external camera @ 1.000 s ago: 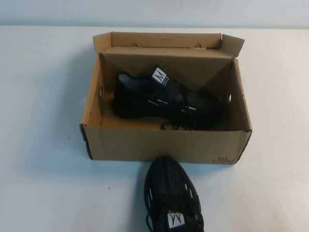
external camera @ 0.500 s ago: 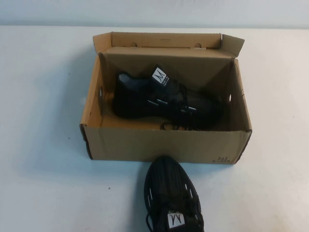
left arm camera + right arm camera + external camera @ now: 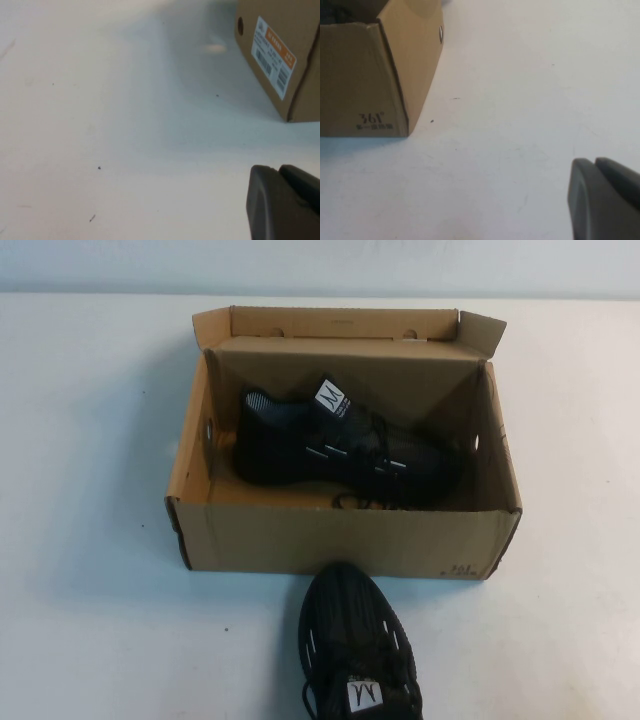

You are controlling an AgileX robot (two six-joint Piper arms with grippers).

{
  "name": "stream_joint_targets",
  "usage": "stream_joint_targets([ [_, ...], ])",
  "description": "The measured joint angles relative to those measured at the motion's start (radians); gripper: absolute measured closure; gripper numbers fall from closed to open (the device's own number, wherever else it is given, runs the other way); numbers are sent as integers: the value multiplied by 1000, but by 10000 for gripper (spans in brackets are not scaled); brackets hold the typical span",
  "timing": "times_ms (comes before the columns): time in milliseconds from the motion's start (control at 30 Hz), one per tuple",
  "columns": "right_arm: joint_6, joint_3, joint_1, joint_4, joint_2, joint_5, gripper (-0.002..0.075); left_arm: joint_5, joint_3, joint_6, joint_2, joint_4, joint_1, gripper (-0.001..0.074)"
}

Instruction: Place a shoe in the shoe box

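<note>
1. The left tool (image 3: 282, 202) shows only in the left wrist view, as a dark block at the corner of the picture. It hangs low over the bare white bench (image 3: 110, 125). Its fingers seem pressed together with only a thin seam between them, and they hold nothing; most of the tool is cut off by the frame.
2. Ahead of the left tool, well apart, stands one corner of the shoe box (image 3: 280, 55). On this end wall there is a white and orange barcode label (image 3: 272, 52) and a small round hole (image 3: 240, 25). The print on the label is too small to read.
3. The right tool (image 3: 605, 200) shows the same way in the right wrist view: a dark block, fingers seemingly together, gripping nothing, mostly outside the frame.
4. Ahead of the right tool, well apart, is another corner of the box, with black print "361" and smaller characters below that I cannot read.
5. In the high view neither tool nor arm appears. The box stands open in the middle of the bench, its flap lid (image 3: 340, 322) upright at the far side.
6. One shoe (image 3: 345, 450) lies inside the box, lengthwise, toe toward the robot's right. The near wall leaves most of its lower edge in view.
7. The second sneaker (image 3: 355, 650) stands on the bench just outside the near wall, toe close to the box; its heel is cut off by the frame.
</note>
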Motion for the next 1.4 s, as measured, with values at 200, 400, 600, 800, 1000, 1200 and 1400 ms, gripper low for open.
stream_joint_targets([
  [200,0,0,0,0,0,-127,742,-129,0,0,0,-40,0,736],
  [400,0,0,0,4,0,-403,743,-396,0,-3,0,-62,0,736],
  [600,0,0,0,8,0,-566,742,-523,0,-3,0,-55,0,736],
  [800,0,0,0,8,0,-603,743,-525,0,4,0,-51,0,736],
  [1000,16,0,0,13,0,-861,742,-733,0,-97,0,-50,0,736],
  [1200,170,-7,0,22,-2,-1235,743,-1160,0,-214,-2,-52,0,736],
  [1400,297,-180,0,24,-2,-1196,743,-1167,-132,-244,-4,-17,0,736],
])
